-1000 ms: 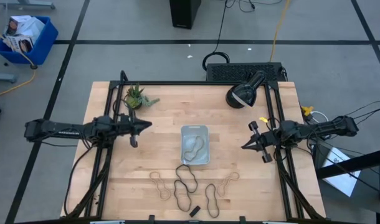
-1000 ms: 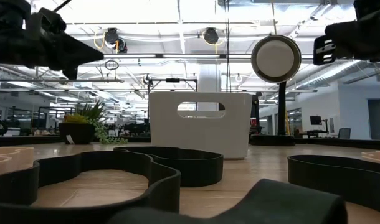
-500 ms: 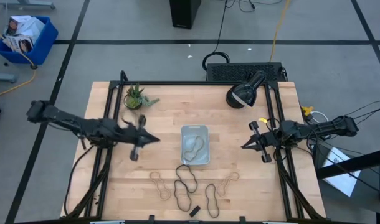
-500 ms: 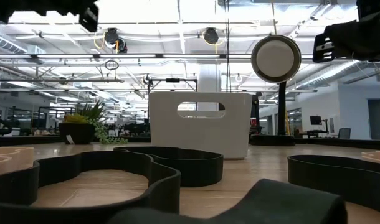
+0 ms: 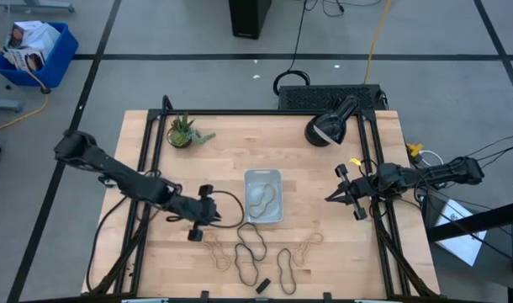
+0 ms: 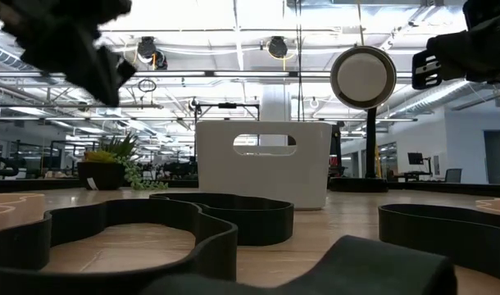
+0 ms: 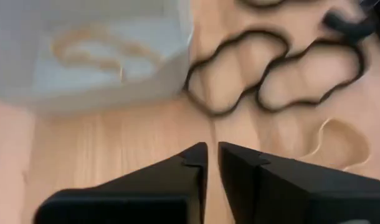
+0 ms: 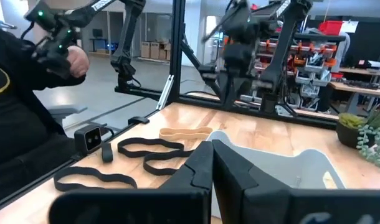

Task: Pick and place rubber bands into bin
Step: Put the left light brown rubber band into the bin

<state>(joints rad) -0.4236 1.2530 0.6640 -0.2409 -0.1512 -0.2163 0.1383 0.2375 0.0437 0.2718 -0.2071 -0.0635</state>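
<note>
The bin sits mid-table with one tan rubber band lying in it. Nearer the front edge, loose on the wood, are a tan band, a black band, another black band and a tan one. My left gripper hovers left of the bin, above the table, tipped downward. In the left wrist view the left gripper has a narrow gap and nothing in it, with the bin and a black band ahead. My right gripper waits shut at the right, level.
A potted plant stands at the far left and a black lamp at the far right. A small black block lies by the front edge. A person is at the table's front edge.
My left gripper has swung from the table's left side toward the near edge and the right, closing in on the bin and the loose bands, and has tipped from level to pointing downward. The bands and the bin have stayed put.
</note>
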